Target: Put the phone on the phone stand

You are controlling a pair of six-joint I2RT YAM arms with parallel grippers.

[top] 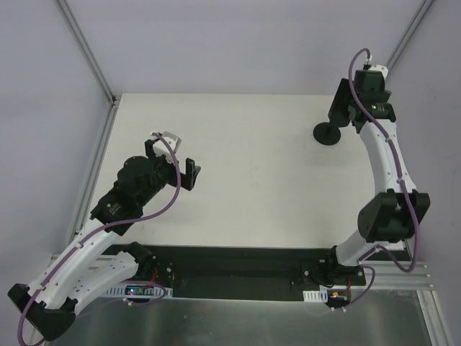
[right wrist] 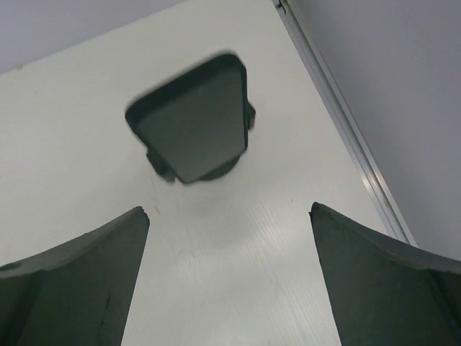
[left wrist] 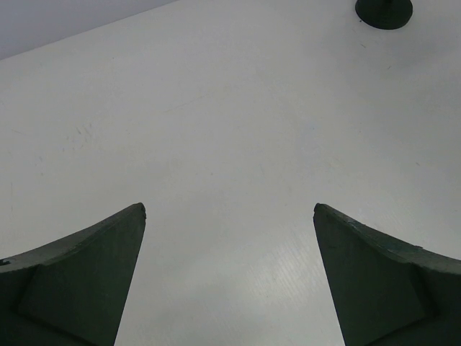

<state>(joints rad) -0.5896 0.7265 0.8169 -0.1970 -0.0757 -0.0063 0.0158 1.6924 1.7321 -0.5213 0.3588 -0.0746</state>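
Note:
The black phone (right wrist: 191, 126) sits tilted in the clamp bracket of the phone stand (right wrist: 250, 117), whose round base shows just under its lower edge. In the top view the stand's disc base (top: 328, 134) stands at the far right of the table, and its top is partly masked by my right arm. My right gripper (right wrist: 229, 209) is open and empty, held back from the phone without touching it; it also shows in the top view (top: 350, 108). My left gripper (top: 173, 160) is open and empty over the left middle of the table, as the left wrist view (left wrist: 229, 209) confirms. The stand base (left wrist: 384, 11) is far from it.
The white table (top: 252, 202) is bounded by a metal rail (right wrist: 346, 122) along its right edge, close to the stand, and another rail (top: 94, 173) on the left. Grey walls surround it. The arm bases and a black strip (top: 238, 270) lie at the near edge.

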